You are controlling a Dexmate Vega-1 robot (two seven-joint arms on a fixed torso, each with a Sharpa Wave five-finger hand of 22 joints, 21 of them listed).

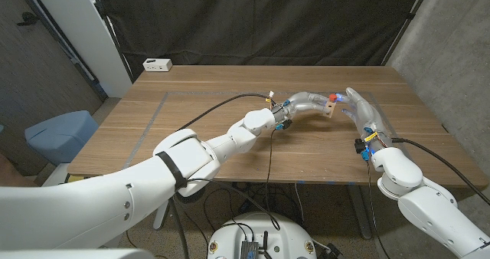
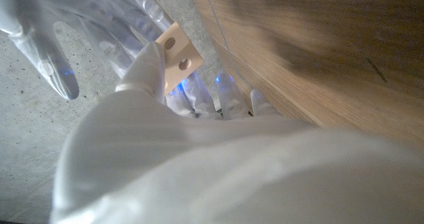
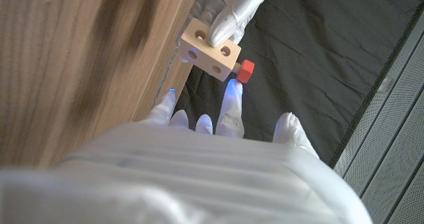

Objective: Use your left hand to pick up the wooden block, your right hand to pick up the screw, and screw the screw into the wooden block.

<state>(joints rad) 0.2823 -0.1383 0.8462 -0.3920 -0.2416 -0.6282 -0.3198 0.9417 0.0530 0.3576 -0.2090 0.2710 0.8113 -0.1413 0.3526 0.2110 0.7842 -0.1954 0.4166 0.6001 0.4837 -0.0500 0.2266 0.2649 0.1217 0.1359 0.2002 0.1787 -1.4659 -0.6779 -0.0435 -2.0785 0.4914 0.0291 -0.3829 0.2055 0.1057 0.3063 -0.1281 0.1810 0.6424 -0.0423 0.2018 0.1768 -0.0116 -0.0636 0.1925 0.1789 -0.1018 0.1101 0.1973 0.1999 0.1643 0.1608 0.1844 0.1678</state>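
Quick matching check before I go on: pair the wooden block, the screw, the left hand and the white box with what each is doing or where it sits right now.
Things:
1. wooden block
2. screw
3. left hand
4. white box

States:
A. red head sticking out of the block's side
B. at the table's far left corner
C. grips the block
D. pale, with round holes, lifted above the table

Pairs: 1-D, 2-A, 3-C, 4-B
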